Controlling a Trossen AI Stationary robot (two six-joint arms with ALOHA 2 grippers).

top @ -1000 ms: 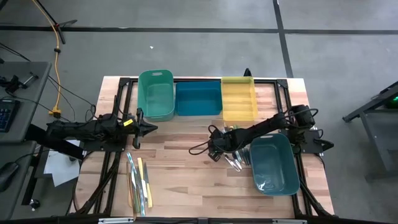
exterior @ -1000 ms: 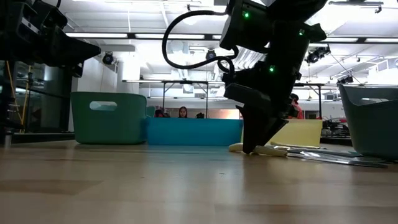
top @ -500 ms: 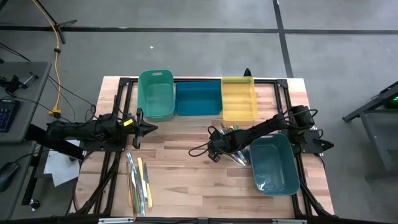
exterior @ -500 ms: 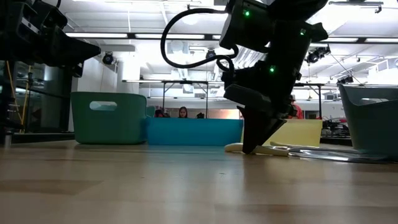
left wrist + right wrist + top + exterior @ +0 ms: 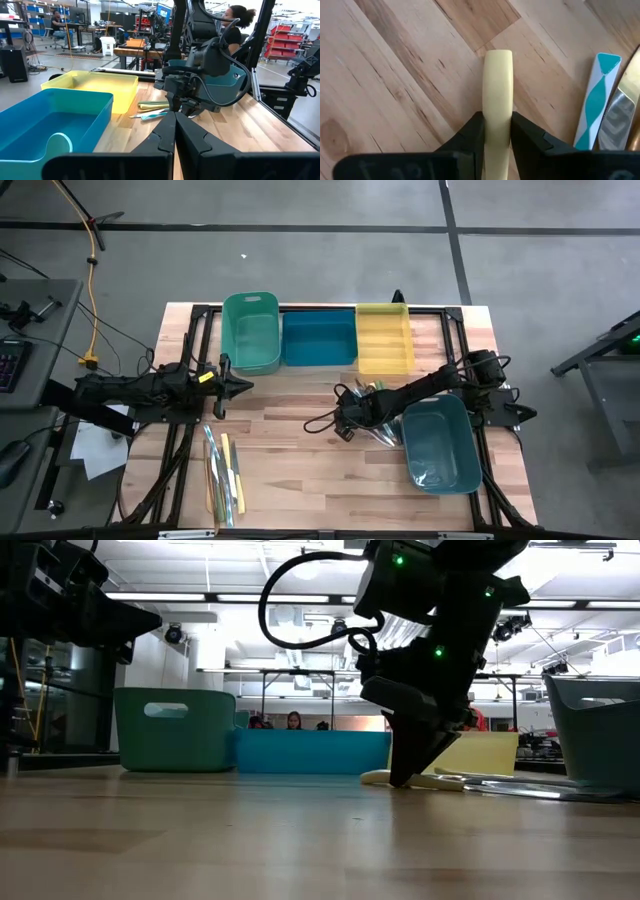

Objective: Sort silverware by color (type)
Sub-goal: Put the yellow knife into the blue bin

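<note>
Here the right claw [image 5: 497, 131] is down at the bench [image 5: 300, 440] surface, a little right of the middle, and its two fingers are pressed against the sides of a pale yellow handle [image 5: 498, 80]. They are closed only as far as the handle allows. The handle lies flat on the wood and sticks out past the fingertips. In the low view the same claw [image 5: 405, 778] stands with its tips at bench level on a pale yellow piece.

Just beside the gripped handle lie a white and teal handle [image 5: 597, 100] and a silvery blade [image 5: 615, 120]; how many utensils make up this right-hand heap [image 5: 385, 435] cannot be counted. A second group of silverware [image 5: 222, 475] lies near the front left corner of the bench, about four or five pieces side by side.

The left claw [image 5: 245, 387] hangs over the left side of the bench, fingers fully closed with nothing between them.

There are four bins: a green one [image 5: 251, 332], a blue one [image 5: 319, 338] and a yellow one [image 5: 384, 338] in a row along the far edge, and a teal one [image 5: 440, 445] near the right edge, beside the right arm.
</note>
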